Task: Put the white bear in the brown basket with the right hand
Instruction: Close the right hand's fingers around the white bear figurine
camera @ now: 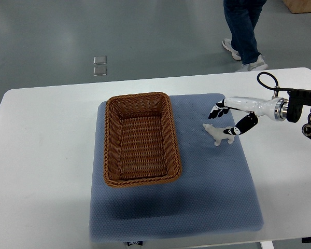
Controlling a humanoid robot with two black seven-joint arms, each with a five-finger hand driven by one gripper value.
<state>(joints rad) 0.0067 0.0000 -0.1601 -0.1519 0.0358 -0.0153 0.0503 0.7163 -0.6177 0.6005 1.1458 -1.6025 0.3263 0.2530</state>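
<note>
A small white bear [216,134] lies on the blue mat [207,192], to the right of the brown wicker basket [169,132], which holds nothing. My right hand [223,122] reaches in from the right edge and hovers just over the bear. Its black-tipped fingers [217,110] spread out beyond the bear's far side, and the thumb [240,127] points down at the bear's right end, touching or nearly touching it. The hand is open and not closed around the bear. My left arm does not show.
The mat lies on a white table [41,155], with the basket on its left half. A person's legs [242,28] stand on the floor beyond the table's far right corner. A black cable loop [267,82] rises from my right forearm.
</note>
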